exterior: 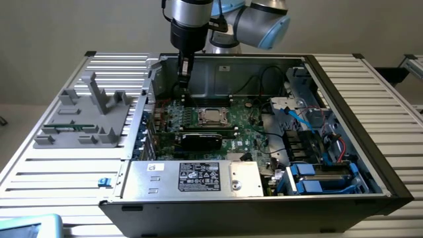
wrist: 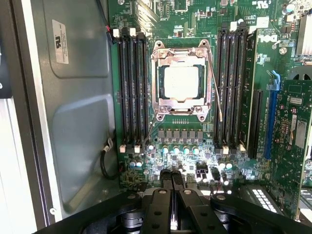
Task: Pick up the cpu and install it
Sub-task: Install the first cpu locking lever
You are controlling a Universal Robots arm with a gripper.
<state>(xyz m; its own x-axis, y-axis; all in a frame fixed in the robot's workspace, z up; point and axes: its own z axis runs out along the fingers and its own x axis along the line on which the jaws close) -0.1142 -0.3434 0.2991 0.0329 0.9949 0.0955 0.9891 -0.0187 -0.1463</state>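
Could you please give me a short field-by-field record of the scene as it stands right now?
cpu: small flat square chip with a silvery metal top, lying inside the metal socket frame
board: green motherboard in the open black computer case
gripper: black two-finger gripper, shut, nothing between its fingers, above the board beside the socket
holder: grey plastic fixture, exterior view's left

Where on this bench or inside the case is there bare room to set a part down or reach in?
Bare slatted table on the camera side of the grey fixture, and the strip at the exterior view's right of the case. Inside, the plain metal panel beside the memory slots. Crowded: around the cpu, and the cables at the exterior view's right.
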